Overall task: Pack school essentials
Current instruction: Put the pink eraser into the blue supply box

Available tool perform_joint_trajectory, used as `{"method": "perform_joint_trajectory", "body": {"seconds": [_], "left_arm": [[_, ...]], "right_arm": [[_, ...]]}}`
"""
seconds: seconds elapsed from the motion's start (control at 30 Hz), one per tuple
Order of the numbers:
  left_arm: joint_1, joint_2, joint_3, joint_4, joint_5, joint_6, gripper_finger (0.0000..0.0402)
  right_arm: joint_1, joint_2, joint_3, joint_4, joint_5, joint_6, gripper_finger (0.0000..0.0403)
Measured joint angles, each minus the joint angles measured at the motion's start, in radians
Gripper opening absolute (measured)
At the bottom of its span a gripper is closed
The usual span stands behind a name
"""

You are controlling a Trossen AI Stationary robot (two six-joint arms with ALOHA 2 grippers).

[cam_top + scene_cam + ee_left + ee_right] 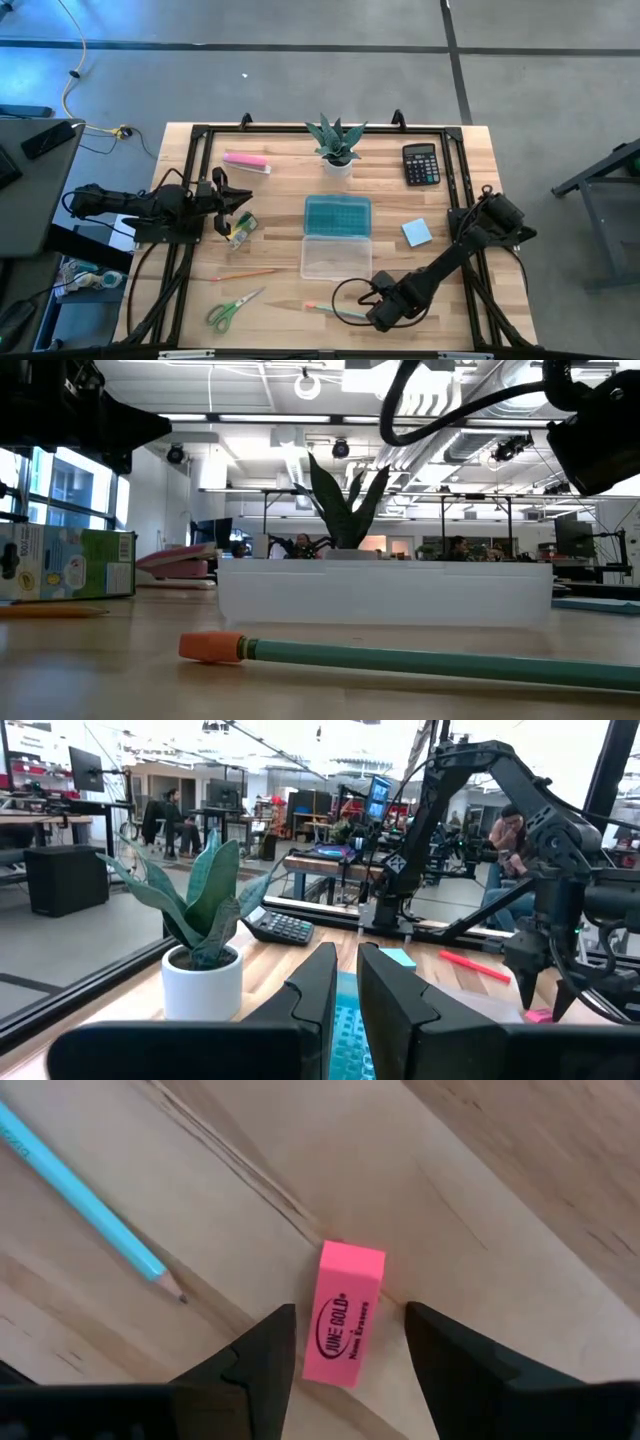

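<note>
My right gripper (380, 312) (348, 1320) is open at the table's near edge, pointing down. Its fingers stand on either side of a small pink eraser (348, 1312) that lies flat on the wood, with a narrow gap on each side. A green pencil (335, 311) (85, 1195) (430, 658) lies beside it. An orange pencil (245, 273), green-handled scissors (232, 308) and a light-blue sticky pad (417, 232) lie on the table. My left gripper (240, 203) (346, 982) is shut and empty at the table's left, above a small green box (242, 229).
An open pencil case lies mid-table, with its teal lid (337, 214) on the far side and its clear tray (337, 257) on the near side. A potted plant (337, 148), a black calculator (421, 164) and a pink bar (246, 160) stand along the far edge. A red stick (475, 966) lies near the right arm.
</note>
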Motion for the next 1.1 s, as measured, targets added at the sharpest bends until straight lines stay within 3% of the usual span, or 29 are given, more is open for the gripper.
{"method": "perform_joint_trajectory", "body": {"seconds": [0.27,0.6,1.1], "left_arm": [[0.000,0.000,0.000,0.000,0.000,0.000,0.0035],[0.000,0.000,0.000,0.000,-0.008,0.008,0.0035],[0.000,0.000,0.000,0.000,-0.008,0.008,0.0035]], "right_arm": [[0.001,0.018,0.001,-0.015,-0.002,0.004,0.0175],[0.010,0.030,-0.001,-0.020,0.032,-0.005,0.0119],[0.012,0.047,0.005,-0.088,0.072,-0.029,0.0116]]}}
